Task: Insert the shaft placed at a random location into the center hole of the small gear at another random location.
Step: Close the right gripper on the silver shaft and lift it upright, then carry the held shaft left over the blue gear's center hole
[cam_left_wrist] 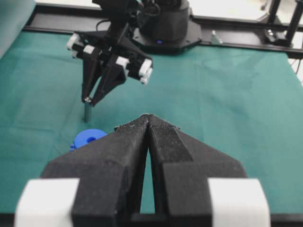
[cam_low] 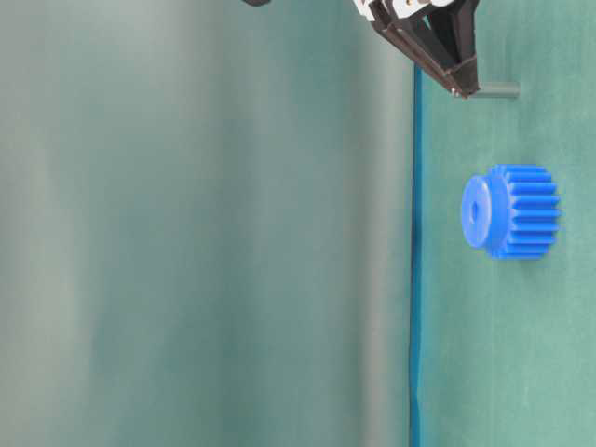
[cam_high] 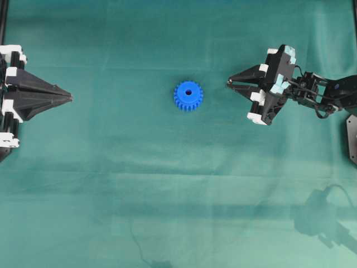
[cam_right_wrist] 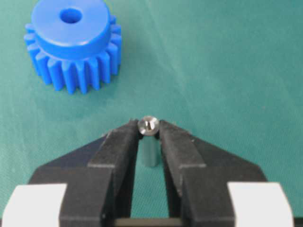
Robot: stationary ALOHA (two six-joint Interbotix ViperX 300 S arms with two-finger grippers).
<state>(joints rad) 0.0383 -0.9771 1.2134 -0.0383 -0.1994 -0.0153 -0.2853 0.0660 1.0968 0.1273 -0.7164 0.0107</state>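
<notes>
The small blue gear (cam_high: pixel 188 96) lies flat at the table's middle, hub up, its dark center hole (cam_high: pixel 188 92) open; it also shows in the right wrist view (cam_right_wrist: pixel 73 42), the table-level view (cam_low: pixel 512 211) and the left wrist view (cam_left_wrist: pixel 88 138). My right gripper (cam_high: pixel 229 84) is shut on the grey shaft (cam_right_wrist: pixel 148 126), which stands upright below the fingertips, right of the gear and on the cloth; the shaft also shows in the table-level view (cam_low: pixel 494 90) and the left wrist view (cam_left_wrist: pixel 87 111). My left gripper (cam_high: pixel 70 98) is shut and empty at the far left.
Green cloth (cam_high: pixel 178 184) covers the table. The right arm's black base (cam_left_wrist: pixel 163 28) and a black rail (cam_left_wrist: pixel 246 35) stand along the far edge in the left wrist view. A dark plate (cam_high: pixel 351 139) sits at the right edge.
</notes>
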